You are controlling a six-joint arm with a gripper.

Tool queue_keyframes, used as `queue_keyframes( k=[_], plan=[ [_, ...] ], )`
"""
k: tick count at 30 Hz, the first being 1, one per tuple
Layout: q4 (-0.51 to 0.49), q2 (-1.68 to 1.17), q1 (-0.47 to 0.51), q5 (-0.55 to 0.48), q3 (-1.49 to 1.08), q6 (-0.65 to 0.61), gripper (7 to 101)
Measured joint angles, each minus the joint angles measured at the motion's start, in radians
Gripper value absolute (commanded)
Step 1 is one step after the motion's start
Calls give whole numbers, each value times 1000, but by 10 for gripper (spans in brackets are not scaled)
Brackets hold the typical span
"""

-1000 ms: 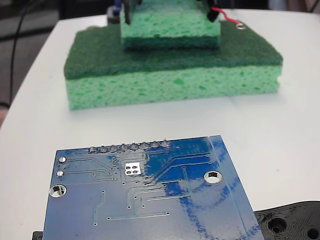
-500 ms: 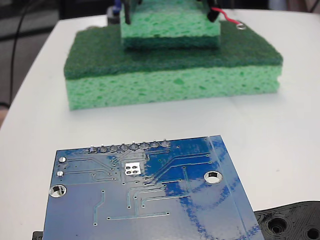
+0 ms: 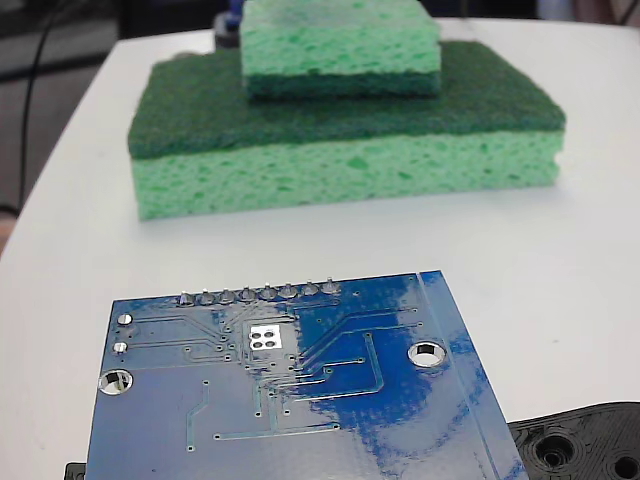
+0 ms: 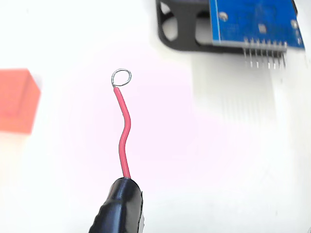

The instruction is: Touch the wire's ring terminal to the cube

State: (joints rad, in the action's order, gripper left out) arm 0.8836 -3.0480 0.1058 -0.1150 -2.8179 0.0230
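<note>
Whether our hand is open we cannot tell; over the white table [image 4: 204, 160] the wire [image 4: 124, 133] hangs, cube [image 4: 17, 101] left, blue board [image 4: 257, 22] beyond.

White table [image 3: 590, 250], dark backdrop

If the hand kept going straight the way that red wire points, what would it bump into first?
Probably nothing soon. In the wrist view the wire runs up to its ring, with only bare white table beyond. The orange cube sits off left, the blue board off right. Depth is unclear.
</note>
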Motion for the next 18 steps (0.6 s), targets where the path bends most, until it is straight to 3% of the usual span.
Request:
queue_keyframes(
  k=[4,18],
  plan=[
    [-32,69,-67,31,69,41,1003],
    [-175,723,-551,399,428,187,1003]
  ],
)
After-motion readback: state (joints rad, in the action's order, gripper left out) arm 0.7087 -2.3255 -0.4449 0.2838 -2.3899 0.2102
